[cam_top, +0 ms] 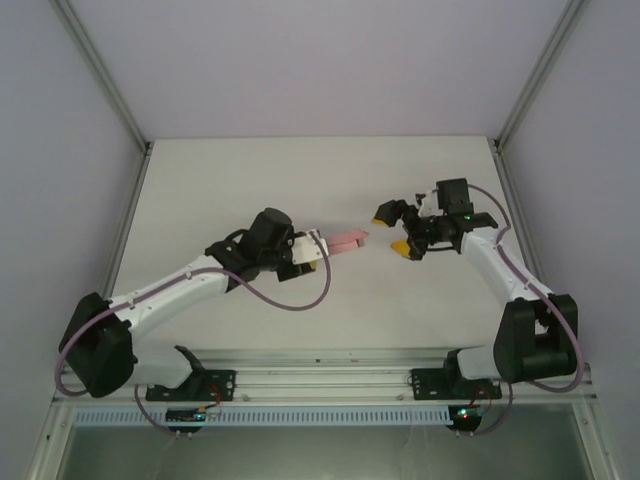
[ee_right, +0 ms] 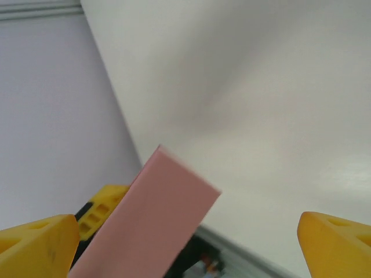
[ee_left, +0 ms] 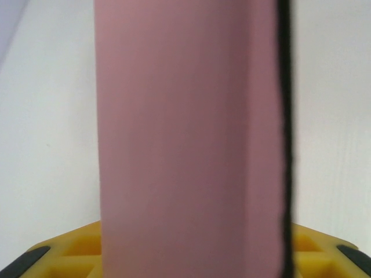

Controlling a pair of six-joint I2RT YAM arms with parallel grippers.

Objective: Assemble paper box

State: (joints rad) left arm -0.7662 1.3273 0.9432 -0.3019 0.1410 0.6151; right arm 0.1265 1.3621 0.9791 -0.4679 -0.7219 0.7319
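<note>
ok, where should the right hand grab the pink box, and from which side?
I'd take the free end of the pink box, which juts toward the open right hand. The left hand clamps the other end, so come in from the right along its length, probably closing across the broad flat faces.

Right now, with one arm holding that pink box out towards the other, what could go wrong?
The left gripper pinches the paper box at one end, the rest jutting out unsupported; it might sag, twist or slip free. The right gripper stands wide open off its free end; moving in, a finger could knock or crumple it.
</note>
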